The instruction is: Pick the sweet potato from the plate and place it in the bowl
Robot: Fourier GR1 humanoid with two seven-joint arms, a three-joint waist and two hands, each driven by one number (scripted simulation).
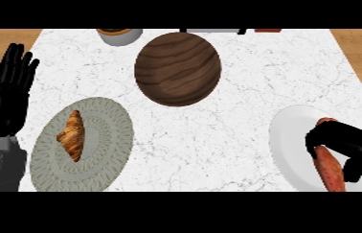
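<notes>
The sweet potato (330, 170), reddish orange and long, lies on a white plate (290, 145) at the right edge of the counter. My right hand (341, 140) is over it with its fingers curled round the sweet potato's upper part, hiding some of it. The dark wooden bowl (178, 68) stands at the counter's upper middle, far to the left of that hand. My left hand (16, 83) rests open at the left edge, fingers pointing up, holding nothing.
A grey woven plate (99, 145) at the lower left carries a croissant (72, 135). A small grey pot (118, 35) stands at the back edge, left of the bowl. Wooden floor shows beyond both side edges of the marble counter.
</notes>
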